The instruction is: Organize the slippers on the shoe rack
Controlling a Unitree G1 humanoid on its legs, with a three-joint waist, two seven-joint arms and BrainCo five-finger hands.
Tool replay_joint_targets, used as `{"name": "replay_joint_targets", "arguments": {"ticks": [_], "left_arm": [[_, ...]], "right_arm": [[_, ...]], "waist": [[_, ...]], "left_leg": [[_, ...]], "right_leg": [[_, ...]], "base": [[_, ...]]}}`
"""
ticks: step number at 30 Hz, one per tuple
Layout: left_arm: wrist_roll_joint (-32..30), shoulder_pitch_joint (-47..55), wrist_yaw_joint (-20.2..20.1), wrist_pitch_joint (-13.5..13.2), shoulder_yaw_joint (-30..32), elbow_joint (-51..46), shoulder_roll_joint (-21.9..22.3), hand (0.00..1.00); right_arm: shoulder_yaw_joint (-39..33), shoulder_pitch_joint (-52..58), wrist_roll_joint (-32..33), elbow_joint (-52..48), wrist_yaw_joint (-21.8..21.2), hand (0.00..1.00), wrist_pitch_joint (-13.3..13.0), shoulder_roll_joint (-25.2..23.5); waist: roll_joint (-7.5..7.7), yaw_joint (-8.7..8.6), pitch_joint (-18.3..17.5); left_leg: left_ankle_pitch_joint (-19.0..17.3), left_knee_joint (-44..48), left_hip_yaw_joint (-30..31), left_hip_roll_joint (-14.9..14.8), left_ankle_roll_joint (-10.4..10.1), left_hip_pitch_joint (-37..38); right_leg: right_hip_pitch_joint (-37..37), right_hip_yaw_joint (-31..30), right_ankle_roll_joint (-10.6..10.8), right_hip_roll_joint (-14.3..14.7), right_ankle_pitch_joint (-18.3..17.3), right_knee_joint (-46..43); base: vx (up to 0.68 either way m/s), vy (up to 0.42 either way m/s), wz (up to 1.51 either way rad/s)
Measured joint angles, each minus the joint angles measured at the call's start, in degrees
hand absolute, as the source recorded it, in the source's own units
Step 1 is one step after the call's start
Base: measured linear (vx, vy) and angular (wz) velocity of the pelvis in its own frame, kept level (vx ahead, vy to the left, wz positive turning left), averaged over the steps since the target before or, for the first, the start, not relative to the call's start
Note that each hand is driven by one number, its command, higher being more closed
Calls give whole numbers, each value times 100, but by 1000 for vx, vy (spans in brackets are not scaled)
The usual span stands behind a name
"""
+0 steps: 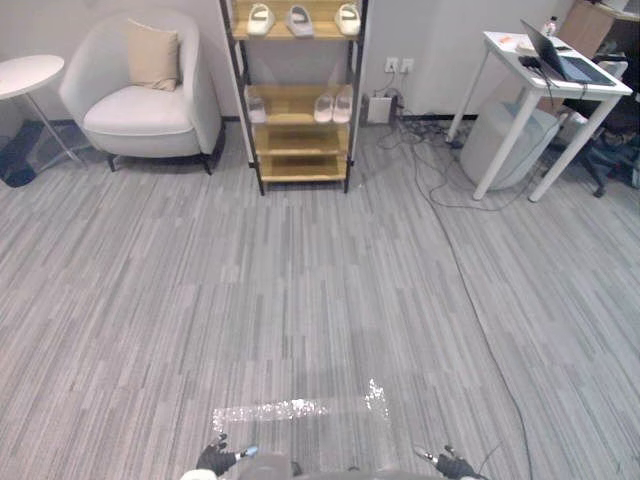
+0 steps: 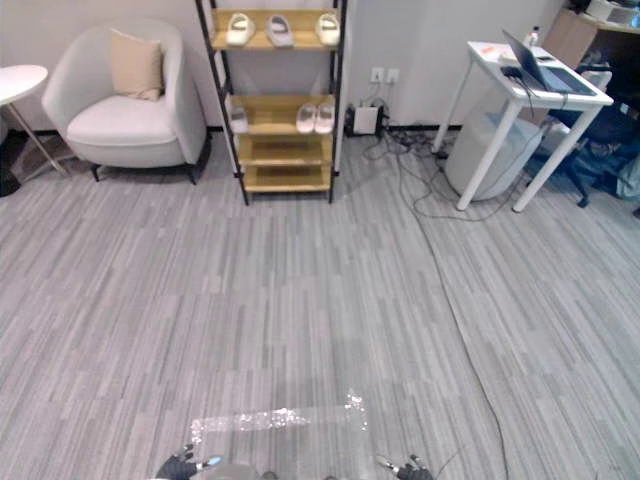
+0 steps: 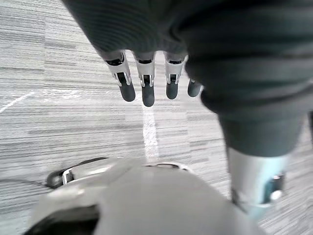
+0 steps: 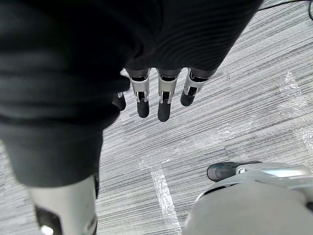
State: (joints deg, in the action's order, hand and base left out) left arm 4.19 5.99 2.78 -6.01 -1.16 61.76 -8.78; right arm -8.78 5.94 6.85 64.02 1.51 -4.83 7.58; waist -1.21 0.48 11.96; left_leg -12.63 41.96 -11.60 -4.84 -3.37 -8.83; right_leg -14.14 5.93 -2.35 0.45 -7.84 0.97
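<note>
The shoe rack (image 1: 298,140), wooden shelves in a black frame, stands against the far wall. On its upper shelf lie two white slippers (image 1: 299,18) with a grey one between them. The shelf below carries a single slipper (image 1: 256,106) at the left and a pair (image 1: 334,105) at the right. The two lowest shelves are bare. My left hand (image 1: 215,460) and right hand (image 1: 455,466) hang low at the near edge, far from the rack. In the wrist views the left hand's fingers (image 3: 146,87) and the right hand's fingers (image 4: 164,102) slant down at the carpet, holding nothing.
A white armchair (image 1: 140,100) with a beige cushion stands left of the rack, with a round white table (image 1: 25,72) beyond it. At the right are a white desk (image 1: 545,75) with a laptop, and cables (image 1: 430,160) on the grey carpet. Tape marks (image 1: 300,408) lie near me.
</note>
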Motion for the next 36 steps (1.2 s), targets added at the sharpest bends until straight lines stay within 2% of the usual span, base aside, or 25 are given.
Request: {"name": "replay_joint_targets", "arguments": {"ticks": [2, 4, 7, 8, 9, 10, 11, 13, 15, 16, 18, 20, 22, 23, 24, 25, 26, 27, 29, 30, 32, 33, 34, 35, 36], "left_arm": [[52, 6, 53, -17, 34, -46, 19, 0], [62, 0, 60, -91, 40, -48, 21, 0], [61, -3, 72, -92, 77, -44, 75, 0], [75, 33, 72, -92, 120, -34, 67, 0], [90, 33, 73, -95, 156, -39, 36, 0], [91, 24, 72, -80, 197, -25, -45, 0], [85, -9, 77, -65, 197, -2, -61, 0], [74, -16, 79, -29, 178, 48, -50, 0], [42, -20, 85, 6, 112, 60, -87, 0], [36, -31, 88, 19, 55, 79, -121, 0], [42, -106, 83, 21, -130, 76, -140, 0], [53, -335, 80, 20, -156, 76, -37, 0], [52, -455, 54, 12, -220, 66, 127, 0], [51, -462, 49, 8, -222, 60, 151, 0], [49, -447, 39, 7, -223, 44, 231, 0], [19, -434, 31, 6, -214, 13, 215, 0], [44, -502, 49, 14, -195, 38, 264, 0], [44, -531, 34, -3, -168, 67, 321, 0], [42, -579, 44, -28, -58, 78, 461, 0], [38, -566, 40, -11, 53, 143, 542, 0], [37, -498, 26, 4, 294, 33, 671, 0], [35, -436, 33, 9, 503, -142, 724, 0], [35, -424, 35, 5, 561, -181, 726, 0], [36, -411, 37, 6, 629, -277, 728, 0], [39, -414, 39, 2, 628, -323, 728, 0]], "right_arm": [[5, -9, -6, 3, 37, 0, 13, 16], [6, -10, -7, 3, 74, 0, 30, 16], [14, -30, -3, -10, 91, 0, 30, 73], [45, -31, -2, -7, 101, 0, 35, 95], [51, -30, -4, -7, 103, 0, 34, 69], [37, 11, -5, -7, 100, 0, 33, -34], [-12, -13, -11, -7, 94, 0, 34, -54], [-36, -41, -16, -15, 84, 0, 34, -36], [-57, -37, -23, -15, 79, 0, 38, -66], [-56, -60, -23, -16, 78, 0, 41, -79], [-48, -132, -23, -30, 72, 0, 40, -54], [-50, -261, -22, -71, 62, 0, 30, 26], [-49, -243, -20, -229, 66, 0, 22, 44], [-43, -246, -18, -242, 69, 0, 22, 34], [2, -167, -18, -236, 66, 0, 25, -72], [4, -84, -18, -229, 67, 0, 26, -126], [-41, -91, -3, -200, 51, 0, 29, -115], [-18, -169, -17, -192, 53, 0, 53, 37], [-28, -196, -16, -191, 44, 0, 62, 73], [-193, -150, -15, -173, 24, 0, 76, 25], [-234, -24, -8, -232, 35, 0, 79, 14], [-169, 77, -6, -348, 50, 0, 81, 33], [-163, 88, -6, -392, 68, 0, 83, 33], [-169, 81, -2, -454, 87, 0, 79, 8], [-174, 82, 1, -451, 91, 0, 80, -6]], "waist": [[-16, 2, 9], [-10, 21, 13], [-76, 44, -2], [-83, 100, -39], [10, 161, -87], [166, 162, -174], [207, 177, -189], [211, 232, -198], [231, 227, -226], [273, 226, -248], [219, 120, -267], [47, -13, -171], [-83, -102, -99], [-59, -133, -110], [164, -151, -166], [288, -159, -189], [220, -189, -143], [-10, -196, -170], [-193, -276, -123], [-249, -328, -123], [-272, -333, -113], [-245, -265, -67], [-246, -252, -57], [-232, -227, -40], [-204, -211, -27]], "left_leg": [[-244, -56, 4, -30, 70, -234], [-193, -961, 47, 50, 50, -367], [367, -2468, 366, 121, -204, -413], [620, -2392, 319, 190, -60, -436], [605, -2248, 281, 298, 25, -505], [347, -2030, 231, 485, 220, -636], [242, -2051, 171, 556, 291, -587], [170, -2462, 59, 659, 356, -33], [118, -2819, 19, 762, 424, 635], [95, -3044, 27, 838, 458, 1050], [94, -3375, 191, 798, 458, 1583], [93, -3447, 285, 522, 457, 1887], [93, -3446, 299, 274, 456, 2146], [70, -3448, 305, 232, 413, 2257], [-129, -3444, 337, 323, 94, 2509], [-225, -3445, 374, 388, -13, 2599], [-403, -3442, 465, 323, -105, 2764], [-426, -3336, 474, 83, -120, 2713], [-425, -2923, 661, -111, -120, 2640], [-394, -2278, 836, -258, -172, 2451], [-145, -940, 957, -440, -451, 1971], [588, 609, 938, -690, -445, 1317], [533, 1107, 855, -821, -413, 1069], [269, 1691, 581, -972, -292, 657], [76, 1714, 398, -969, -151, 436]], "right_leg": [[24, -68, 34, -149, -76, -84], [40, -155, 172, -413, -162, -90], [101, -310, 535, -664, -392, -89], [88, -351, 627, -765, -473, -106], [101, -371, 696, -870, -543, -142], [242, -401, 845, -1072, -683, -538], [535, -460, 957, -1172, -797, -1177], [1277, -791, 1099, -1181, -731, -3256], [1720, -717, 1218, -1169, -668, -4927], [1889, -468, 1061, -1226, -765, -5534], [2196, 258, 685, -1222, -1014, -5761], [2640, 753, 368, -911, -1237, -5131], [2992, 733, 373, -556, -1098, -3991], [3068, 642, 354, -416, -725, -3235], [3077, 387, 333, -398, 499, -1723], [3085, 312, 330, -467, 994, -1517], [3129, 332, 33, -411, 1171, -1804], [3168, 380, -22, -271, 947, -2009], [3037, 594, -71, -144, 595, -2112], [2824, 753, -76, -94, 367, -2121], [2474, 846, -71, -6, 142, -2058], [2086, 873, -194, 85, -36, -1912], [1930, 876, -200, 127, -79, -1837], [1571, 878, -225, 154, -146, -1648], [1303, 852, -207, 146, -159, -1465]], "base": [[94, 99, -21], [187, 169, -20], [252, 250, -23], [354, 330, -32], [447, 303, -17], [450, 274, -10], [534, 304, -12], [430, 231, -15], [486, 151, -10], [513, 99, -8], [472, 3, 12], [469, -77, 21], [420, -115, 14], [651, -242, 17], [481, -195, 19], [519, -240, 23], [362, -164, 14], [444, -218, 16], [382, -215, 29], [429, -283, 53], [327, -212, 40], [256, -107, 14], [323, -113, 12], [333, -96, 10], [323, -98, 3]]}}
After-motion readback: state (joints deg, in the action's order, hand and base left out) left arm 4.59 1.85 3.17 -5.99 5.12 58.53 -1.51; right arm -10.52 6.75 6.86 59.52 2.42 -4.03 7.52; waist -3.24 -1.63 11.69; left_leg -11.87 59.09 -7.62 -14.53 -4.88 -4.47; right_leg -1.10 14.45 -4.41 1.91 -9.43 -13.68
